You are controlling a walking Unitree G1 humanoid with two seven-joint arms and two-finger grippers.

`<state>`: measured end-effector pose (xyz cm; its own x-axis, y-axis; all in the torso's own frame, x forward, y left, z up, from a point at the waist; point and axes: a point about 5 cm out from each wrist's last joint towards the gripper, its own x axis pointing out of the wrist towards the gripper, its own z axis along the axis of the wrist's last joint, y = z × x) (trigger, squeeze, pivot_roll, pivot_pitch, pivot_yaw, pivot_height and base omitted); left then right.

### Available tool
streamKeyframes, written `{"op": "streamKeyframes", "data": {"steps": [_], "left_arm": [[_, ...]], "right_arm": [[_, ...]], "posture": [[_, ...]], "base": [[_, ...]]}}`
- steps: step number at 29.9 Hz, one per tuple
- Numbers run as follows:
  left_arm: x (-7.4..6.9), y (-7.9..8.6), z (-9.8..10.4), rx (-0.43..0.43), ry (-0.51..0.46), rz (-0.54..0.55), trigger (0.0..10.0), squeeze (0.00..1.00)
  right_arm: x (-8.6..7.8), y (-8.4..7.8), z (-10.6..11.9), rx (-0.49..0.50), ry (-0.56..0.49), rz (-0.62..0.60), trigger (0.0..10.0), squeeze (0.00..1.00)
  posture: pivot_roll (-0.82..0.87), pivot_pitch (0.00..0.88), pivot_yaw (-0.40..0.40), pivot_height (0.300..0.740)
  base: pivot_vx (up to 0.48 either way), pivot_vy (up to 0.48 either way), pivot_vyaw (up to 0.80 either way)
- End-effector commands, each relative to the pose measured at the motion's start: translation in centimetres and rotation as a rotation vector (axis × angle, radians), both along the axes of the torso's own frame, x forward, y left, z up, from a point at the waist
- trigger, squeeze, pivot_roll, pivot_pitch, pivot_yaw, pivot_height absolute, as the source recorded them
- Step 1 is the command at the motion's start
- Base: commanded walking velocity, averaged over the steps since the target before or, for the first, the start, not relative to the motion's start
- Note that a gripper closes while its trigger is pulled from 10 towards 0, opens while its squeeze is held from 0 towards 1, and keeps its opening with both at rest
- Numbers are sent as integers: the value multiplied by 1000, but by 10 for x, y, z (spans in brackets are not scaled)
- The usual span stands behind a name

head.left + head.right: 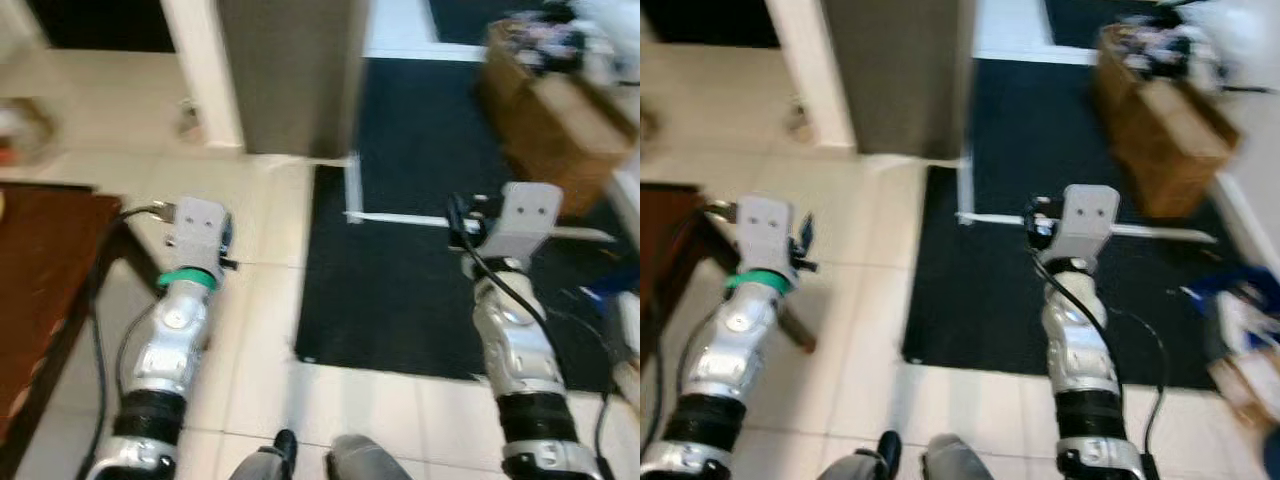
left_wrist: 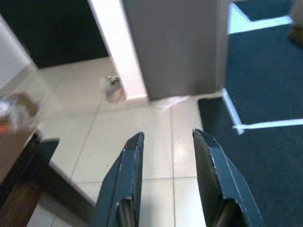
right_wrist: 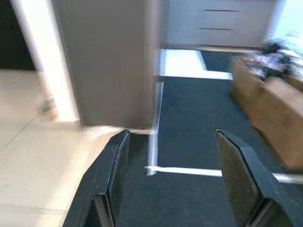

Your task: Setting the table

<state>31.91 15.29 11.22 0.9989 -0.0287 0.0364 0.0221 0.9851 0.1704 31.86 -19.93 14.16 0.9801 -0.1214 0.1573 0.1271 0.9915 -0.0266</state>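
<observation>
Ahead: grey pillar point(image 1: 290, 75), cardboard box point(image 1: 560, 120).

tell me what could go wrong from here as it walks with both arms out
1. The table corner sits close beside the left end effector; a turn that way could clip it.
2. The mat edge lies just ahead on the tile, a possible trip point.
3. The box stands ahead to the right, near the right end effector, whose fingers are open and empty.

both pincers point(image 2: 165, 156) point(image 3: 177, 165) open, empty
</observation>
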Motion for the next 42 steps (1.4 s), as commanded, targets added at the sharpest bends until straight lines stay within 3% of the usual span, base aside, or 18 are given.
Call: {"op": "streamKeyframes", "data": {"steps": [1, 17, 22, 26, 31, 36, 42], "left_arm": [[-2, 5, -3, 5, 16, 15, 10000, 0], [0, 3, 0, 1, 14, 16, 10000, 0], [3, 3, 8, -1, -12, 17, 10000, 0], [12, 8, 33, 31, -100, 37, 10000, 0], [18, 13, 48, 26, -141, 59, 10000, 0], [21, 17, 52, 32, -139, 85, 10000, 0], [25, 21, 46, 44, -103, 165, 10000, 0]], "right_arm": [[-1, 1, -1, 16, 3, -4, 10000, 0], [0, 2, 1, 8, -2, 2, 10000, 0], [0, 3, 5, 5, -15, 4, 10000, 0], [2, 4, 12, 12, -38, 5, 10000, 0], [3, 4, 15, 15, -49, 5, 10000, 0], [3, 4, 16, 25, -59, 2, 10000, 0], [5, 6, 20, 107, -72, 29, 10000, 0]], "posture": [[-227, 0, 21, 740], [-229, 0, 23, 740], [-228, 0, 22, 740], [-227, 0, 23, 740], [-227, 0, 25, 740], [-229, 0, 27, 740], [-230, 0, 26, 740]], "base": [[0, 0, 769], [0, 0, 768], [0, 0, 766], [0, 0, 764], [0, 0, 763], [0, 0, 743], [443, 0, 243]]}}
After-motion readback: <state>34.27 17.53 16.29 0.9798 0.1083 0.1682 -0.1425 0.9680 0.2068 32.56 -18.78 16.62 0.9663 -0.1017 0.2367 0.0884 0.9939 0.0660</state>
